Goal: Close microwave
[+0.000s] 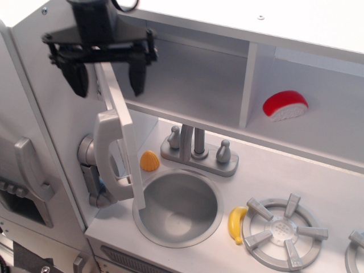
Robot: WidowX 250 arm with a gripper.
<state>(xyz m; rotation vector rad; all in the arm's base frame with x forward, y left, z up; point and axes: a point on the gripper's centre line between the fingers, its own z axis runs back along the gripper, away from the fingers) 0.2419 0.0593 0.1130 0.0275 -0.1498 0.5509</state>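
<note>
The microwave (187,79) is a light grey cabinet box in the toy kitchen, and its cavity stands open. Its flat door (126,142) swings out toward me, seen almost edge-on, with the tall silver handle (107,153) on its left face. My black gripper (108,85) hangs down from the top left. It is open, with one finger (78,82) left of the door's upper edge and the other finger (137,79) right of it. I cannot tell whether either finger touches the door.
A red and white toy food (285,105) lies in the right shelf compartment. Below are the faucet (196,149), the round sink (177,206), an orange piece (149,161), a banana (236,223) and a burner (281,230). A grey handset (91,176) hangs behind the door.
</note>
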